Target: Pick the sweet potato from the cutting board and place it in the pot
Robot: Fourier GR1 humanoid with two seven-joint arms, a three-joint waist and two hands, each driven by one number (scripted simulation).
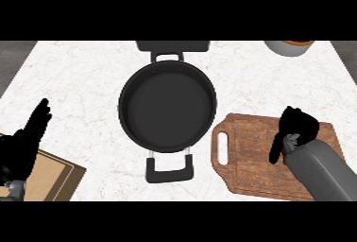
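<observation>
A black oval pot (167,106) stands in the middle of the white counter, with one handle at its far end and one at its near end, and nothing shows inside it. A brown wooden cutting board (251,160) lies to its right. My right hand (298,125) is over the board's far right part, curled downward into a compact shape with the thumb pointing back toward me. The sweet potato does not show anywhere; the hand hides the spot under it. My left hand (31,130) rests open at the left edge, fingers up.
A light wooden block (59,179) sits at the lower left, under my left forearm. A grey cup with an orange top (289,47) stands at the far right. A dark grey object (173,46) lies just beyond the pot's far handle.
</observation>
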